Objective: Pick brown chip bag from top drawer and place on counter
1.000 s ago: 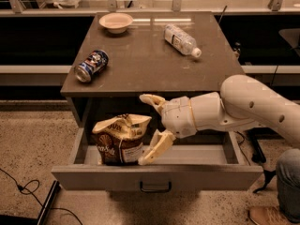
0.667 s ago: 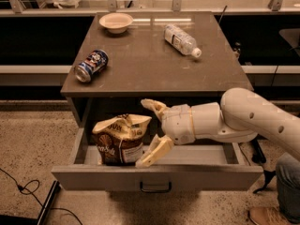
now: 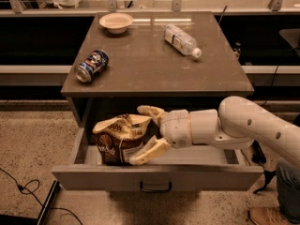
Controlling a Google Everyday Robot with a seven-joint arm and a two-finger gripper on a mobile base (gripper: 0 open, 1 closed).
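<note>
**Gripper at bag in open drawer, fingers spread**

Gripper (image 3: 136, 136): inside the top drawer (image 3: 154, 177), fingers wide apart, one over the top right corner of the brown chip bag (image 3: 115, 142), the other low at its front right. Bracketing the bag's right end, not clamped; can't tell how much contact.

Bag: upright in the left half of the drawer, just behind the front panel, top crumpled and reaching up toward the counter's underside.

Arm (image 3: 234, 125): comes in from the right, crossing over the drawer's right half and right wall.

Edges / room:
- Drawer pulled well out, handle (image 3: 155, 187) at centre of the front panel. Drawer floor right of the bag is bare under the arm.
- Tight gap between the upper finger and the counter's front edge.
- Counter (image 3: 154, 69): centre and front strip open.

Counts on counter: 1 can (image 3: 91, 65) lying on its side near the left edge, 1 bowl (image 3: 116, 21) back left, 1 water bottle (image 3: 183, 40) lying back right. All well apart. 1 bag in the drawer.

Floor: cable (image 3: 23, 191) lower left.
</note>
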